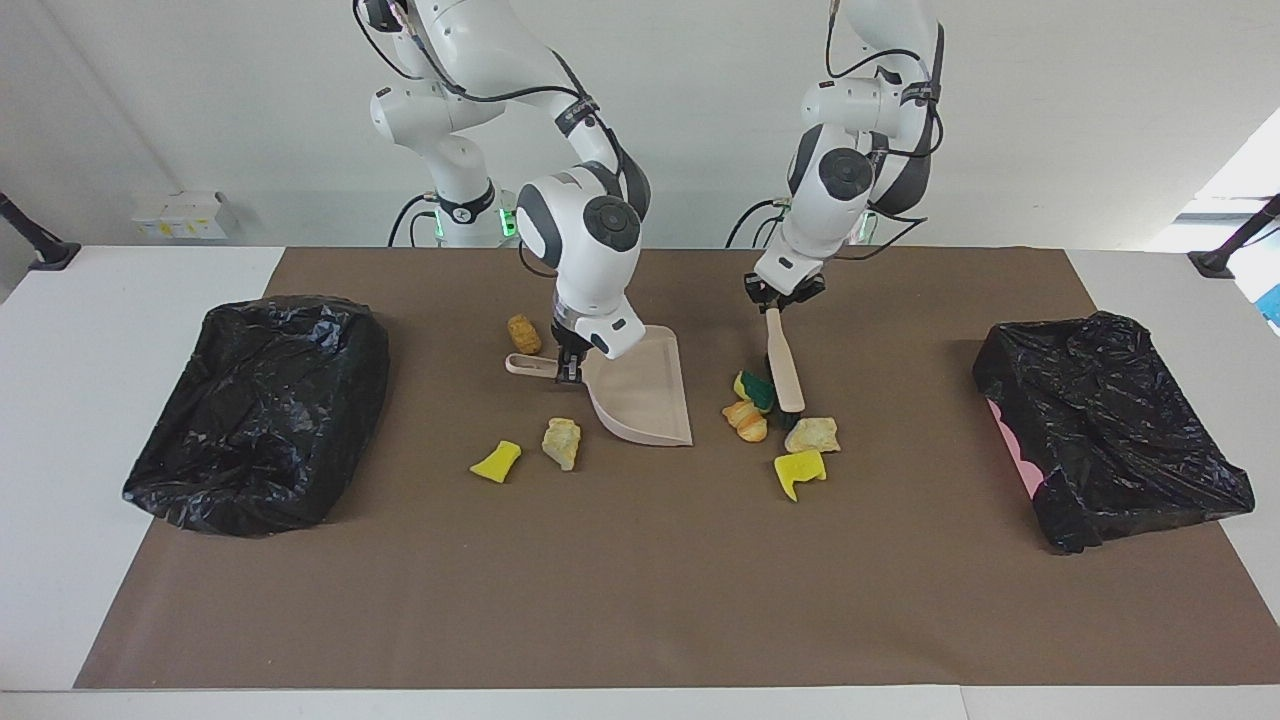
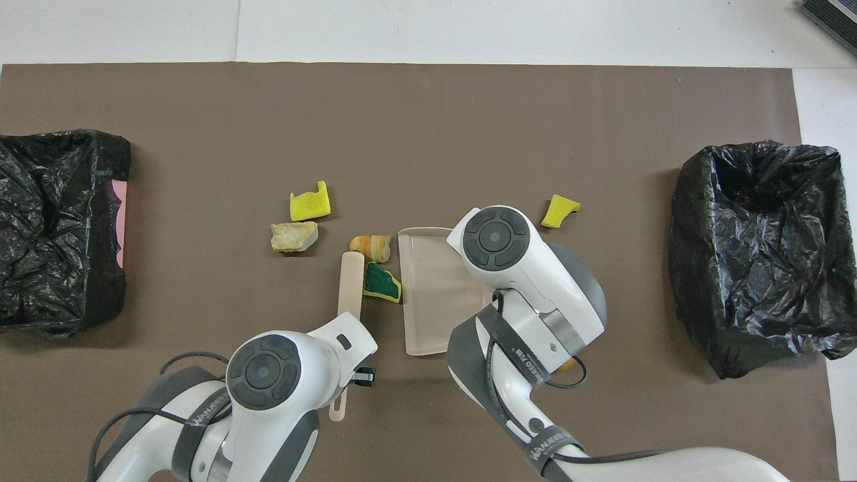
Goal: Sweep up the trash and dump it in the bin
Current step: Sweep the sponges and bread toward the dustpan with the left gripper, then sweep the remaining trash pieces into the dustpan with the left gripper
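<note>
Facing view, frame centre: right gripper (image 1: 570,372) clamped on the dustpan (image 1: 640,395) handle, left gripper (image 1: 775,297) clamped on the brush (image 1: 784,370) handle. Only this view shows the brown chunk (image 1: 523,333) above the dustpan handle and the pale lump (image 1: 561,442) below it; overhead, the right arm hides most of both. Overhead, centre: green sponge (image 2: 381,284) and orange chunk (image 2: 371,245) sit between brush and dustpan edge. Trash bins (image 2: 756,251) at both frame edges.
</note>
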`<move>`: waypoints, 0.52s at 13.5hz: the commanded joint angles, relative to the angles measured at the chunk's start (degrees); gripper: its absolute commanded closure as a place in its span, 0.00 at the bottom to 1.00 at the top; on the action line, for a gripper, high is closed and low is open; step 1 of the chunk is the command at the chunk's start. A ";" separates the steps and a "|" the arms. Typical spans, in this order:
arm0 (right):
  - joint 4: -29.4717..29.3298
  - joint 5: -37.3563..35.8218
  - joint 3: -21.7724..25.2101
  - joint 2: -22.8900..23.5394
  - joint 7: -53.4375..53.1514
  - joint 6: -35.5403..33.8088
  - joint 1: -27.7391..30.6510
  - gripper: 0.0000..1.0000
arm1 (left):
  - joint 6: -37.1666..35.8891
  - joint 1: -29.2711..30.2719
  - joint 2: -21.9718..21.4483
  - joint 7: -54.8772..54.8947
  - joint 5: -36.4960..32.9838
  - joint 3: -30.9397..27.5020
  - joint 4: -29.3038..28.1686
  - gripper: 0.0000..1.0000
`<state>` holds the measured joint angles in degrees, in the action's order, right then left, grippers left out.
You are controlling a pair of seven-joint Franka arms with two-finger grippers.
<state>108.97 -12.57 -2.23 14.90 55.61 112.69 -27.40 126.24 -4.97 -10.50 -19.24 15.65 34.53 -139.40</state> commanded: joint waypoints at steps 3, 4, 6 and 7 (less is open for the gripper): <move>2.48 -0.17 -0.23 -1.80 -1.20 0.07 0.15 1.00 | -0.47 -0.31 0.83 0.26 9.28 3.26 4.12 1.00; 2.48 -0.26 -0.23 -1.80 -1.20 0.07 0.07 1.00 | -1.08 0.13 1.70 0.17 10.88 3.26 5.53 1.00; 2.48 -0.26 -0.23 -1.89 -1.20 0.07 0.15 1.00 | -6.67 2.75 2.15 1.13 10.98 2.82 8.95 1.00; 2.48 -0.26 -0.23 -1.80 -1.20 0.07 0.15 1.00 | -9.14 5.81 2.24 1.83 10.11 2.82 10.54 1.00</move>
<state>109.50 -12.57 -2.23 14.74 55.50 112.70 -27.40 122.39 -3.65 -9.75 -19.18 25.66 37.60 -133.18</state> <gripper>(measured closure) 0.683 0.740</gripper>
